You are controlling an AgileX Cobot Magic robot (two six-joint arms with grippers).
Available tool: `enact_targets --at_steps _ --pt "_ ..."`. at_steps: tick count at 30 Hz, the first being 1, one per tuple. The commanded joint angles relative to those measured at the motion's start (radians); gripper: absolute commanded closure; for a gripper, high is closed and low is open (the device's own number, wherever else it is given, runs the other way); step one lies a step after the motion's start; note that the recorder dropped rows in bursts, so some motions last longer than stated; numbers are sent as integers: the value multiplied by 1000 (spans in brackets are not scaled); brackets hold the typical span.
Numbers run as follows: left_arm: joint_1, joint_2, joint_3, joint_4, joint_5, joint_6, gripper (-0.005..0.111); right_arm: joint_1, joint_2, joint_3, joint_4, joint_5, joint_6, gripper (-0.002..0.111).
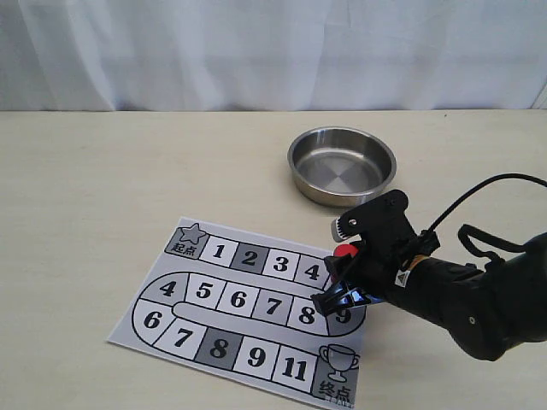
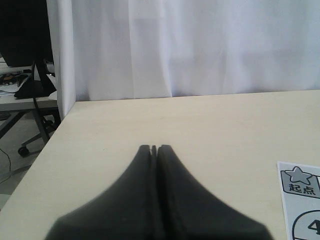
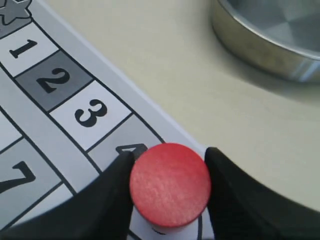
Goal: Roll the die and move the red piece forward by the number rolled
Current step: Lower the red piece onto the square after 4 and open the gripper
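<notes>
Your right gripper (image 3: 169, 155) is clamped on the red piece (image 3: 170, 182), which sits just past square 4 on the board (image 1: 171, 325). Left gripper (image 2: 154, 148) is pressed together, idle. Die not in view. The roll looks done; the move is probably unfinished.

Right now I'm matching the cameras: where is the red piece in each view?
Exterior: the red piece sits in the right gripper at the board's right edge.
Left wrist: not in it.
Right wrist: between the fingers, past square 3.
Shared landmark: the star start square.
</notes>
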Motion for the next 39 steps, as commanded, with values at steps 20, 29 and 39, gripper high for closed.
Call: enact_targets --at_steps 20,29,39 --pt "-2 -3 -8 1 -17 -4 107 -3 -2 6 -3 29 26 73" --pt "-2 -3 -8 1 -13 -4 107 -3 -2 6 -3 21 38 36" --pt "-2 -3 -8 1 -13 -4 107 -3 -90 1 7 88 43 37"
